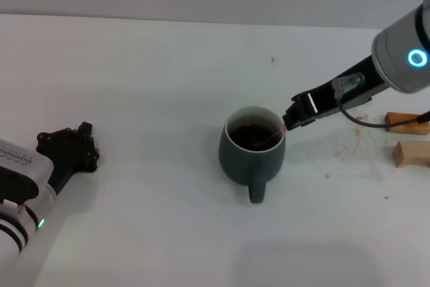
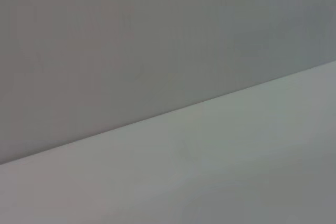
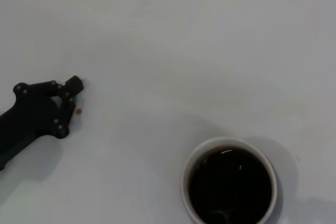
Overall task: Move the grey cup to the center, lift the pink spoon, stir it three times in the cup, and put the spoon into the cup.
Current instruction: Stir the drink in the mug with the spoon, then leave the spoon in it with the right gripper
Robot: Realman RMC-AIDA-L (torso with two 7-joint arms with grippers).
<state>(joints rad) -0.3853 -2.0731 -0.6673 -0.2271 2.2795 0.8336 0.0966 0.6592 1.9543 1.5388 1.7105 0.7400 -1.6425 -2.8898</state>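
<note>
Grey cup (image 1: pixel 252 151) sat mid table (image 1: pixel 148 85) w/ dark liquid, right tool (image 1: pixel 287 123) at its far-right rim clamped pink spoon (image 1: pixel 267 140) dipping in, left tool (image 1: pixel 91 144) lay near-left, shut and empty

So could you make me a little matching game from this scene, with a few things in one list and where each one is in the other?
Things:
1. squat dark blue-grey ceramic mug
2. thin pale pink spoon
3. black left gripper
4. tan wooden blocks

Places:
A. resting on the white table, far to the robot's left of the mug
B. near the middle of the table, handle towards the robot
C. at the table's right edge, beyond the right gripper
D. slanting down into the dark liquid, upper end at the right gripper

Pairs: 1-B, 2-D, 3-A, 4-C
</note>
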